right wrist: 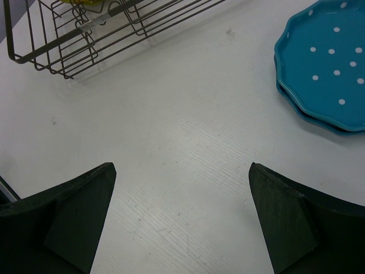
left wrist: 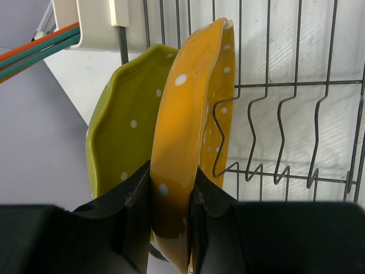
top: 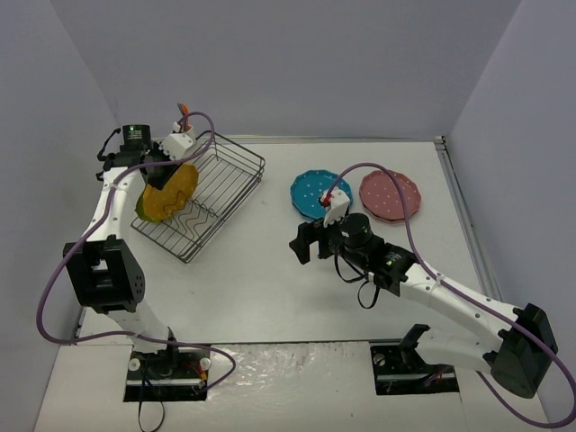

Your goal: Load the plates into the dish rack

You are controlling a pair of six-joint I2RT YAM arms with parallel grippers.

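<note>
**Top view:** the left claw (top: 171, 160) grips an orange-yellow plate (top: 173, 193) on edge over the dish rack (top: 241, 184), which sits by the far left corner of the surface (top: 270, 297). Two teal plates (top: 315, 192) and a pink plate (top: 390, 194) lie flat toward the far edge.

**Left wrist:** the plate is pinched just beside a yellow-green plate (left wrist: 128, 125) standing in the wires.

**Right wrist:** the right claw (right wrist: 181, 168) hangs wide and empty over bare surface.

By the look of it, one plate is racked, one is going in and at least three are waiting.
</note>
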